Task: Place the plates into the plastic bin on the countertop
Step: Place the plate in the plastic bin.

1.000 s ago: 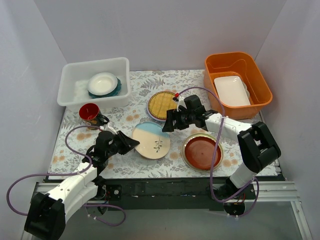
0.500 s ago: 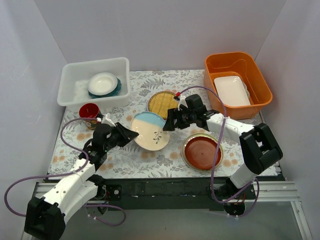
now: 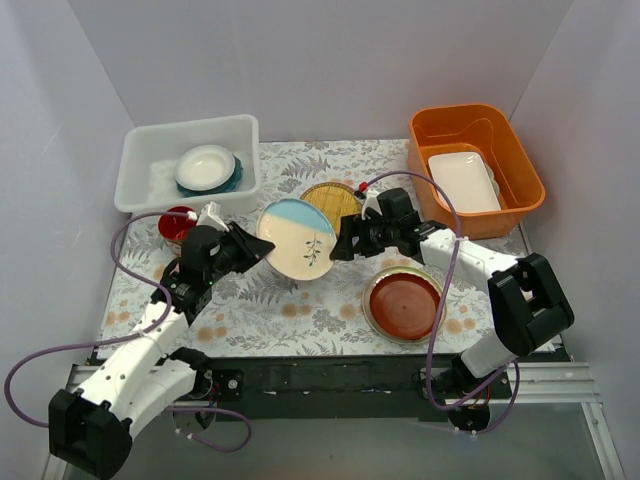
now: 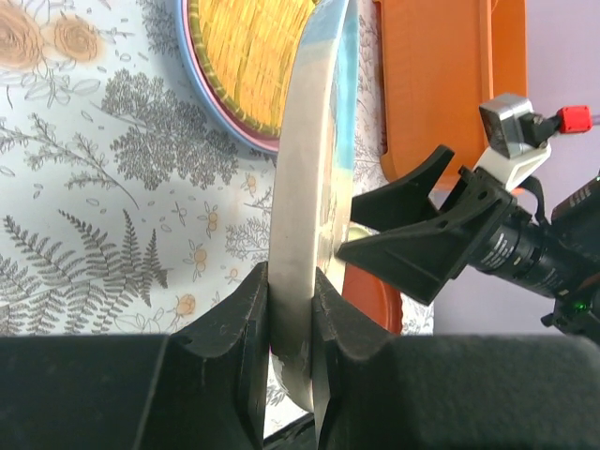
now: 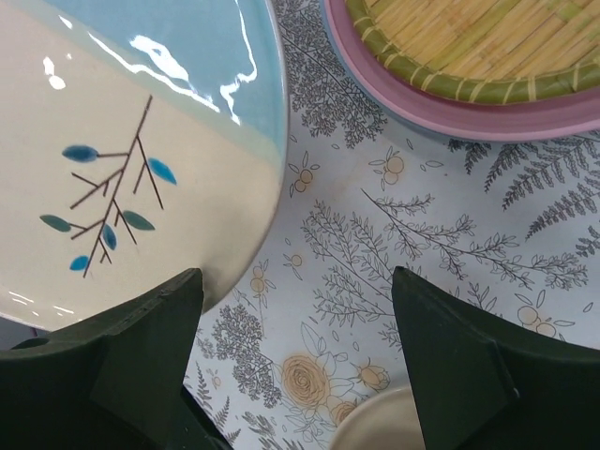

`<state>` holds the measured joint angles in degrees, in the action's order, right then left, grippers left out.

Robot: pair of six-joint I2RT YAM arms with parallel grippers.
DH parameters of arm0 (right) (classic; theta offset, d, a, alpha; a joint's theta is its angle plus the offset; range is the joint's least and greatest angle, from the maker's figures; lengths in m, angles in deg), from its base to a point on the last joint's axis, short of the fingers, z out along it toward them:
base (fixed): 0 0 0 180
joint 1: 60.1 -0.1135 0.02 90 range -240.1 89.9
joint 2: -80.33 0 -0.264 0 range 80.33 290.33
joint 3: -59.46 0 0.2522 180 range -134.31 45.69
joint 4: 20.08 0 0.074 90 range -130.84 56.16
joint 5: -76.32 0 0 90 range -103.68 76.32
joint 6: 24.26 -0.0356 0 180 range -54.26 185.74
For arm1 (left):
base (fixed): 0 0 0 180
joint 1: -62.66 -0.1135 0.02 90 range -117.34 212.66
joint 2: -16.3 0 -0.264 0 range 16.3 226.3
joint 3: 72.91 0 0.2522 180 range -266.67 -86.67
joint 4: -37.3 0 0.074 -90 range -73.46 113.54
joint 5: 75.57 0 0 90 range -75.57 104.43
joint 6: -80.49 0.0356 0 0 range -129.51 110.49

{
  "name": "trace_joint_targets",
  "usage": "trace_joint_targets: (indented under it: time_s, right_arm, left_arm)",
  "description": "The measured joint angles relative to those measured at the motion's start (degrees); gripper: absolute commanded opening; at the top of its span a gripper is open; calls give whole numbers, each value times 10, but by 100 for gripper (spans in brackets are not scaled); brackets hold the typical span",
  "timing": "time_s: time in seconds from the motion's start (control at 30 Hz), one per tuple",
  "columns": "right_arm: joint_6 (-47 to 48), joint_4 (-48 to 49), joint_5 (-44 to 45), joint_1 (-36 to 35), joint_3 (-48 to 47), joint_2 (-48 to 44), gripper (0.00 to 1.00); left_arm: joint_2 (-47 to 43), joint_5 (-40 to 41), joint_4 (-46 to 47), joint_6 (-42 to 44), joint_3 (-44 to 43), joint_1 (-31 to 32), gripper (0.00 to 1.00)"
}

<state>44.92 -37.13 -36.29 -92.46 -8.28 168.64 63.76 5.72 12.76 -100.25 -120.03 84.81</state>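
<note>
Plainly in its wrist view, left end effector (image 4: 292,281) clamped on cream-and-blue plate (image 4: 317,159); right end effector (image 5: 295,291) spread, empty.

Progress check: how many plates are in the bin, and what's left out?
Done: a pale plate sits on a teal plate in the bin. In hand: the left tool is shut on the cream-and-blue plate at its rim; the right tool hangs open beside it. Left: the bamboo plate and red-brown plate lie on the counter.
</note>
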Motion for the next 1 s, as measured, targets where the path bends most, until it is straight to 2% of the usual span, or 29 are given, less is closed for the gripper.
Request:
trace_joint_targets:
  time_s: [0.27, 0.6, 1.0]
  right_arm:
    - [-2, 1, -1, 2, 5, -7, 89]
    - [-2, 4, -7, 2, 10, -40, 88]
    - [-11, 4, -11, 3, 14, -101, 88]
  left_arm:
    - [81, 10, -30, 35, -83, -3, 0]
    - [229, -3, -47, 55, -217, -25, 0]
    - [337, -63, -46, 54, -278, -89, 0]
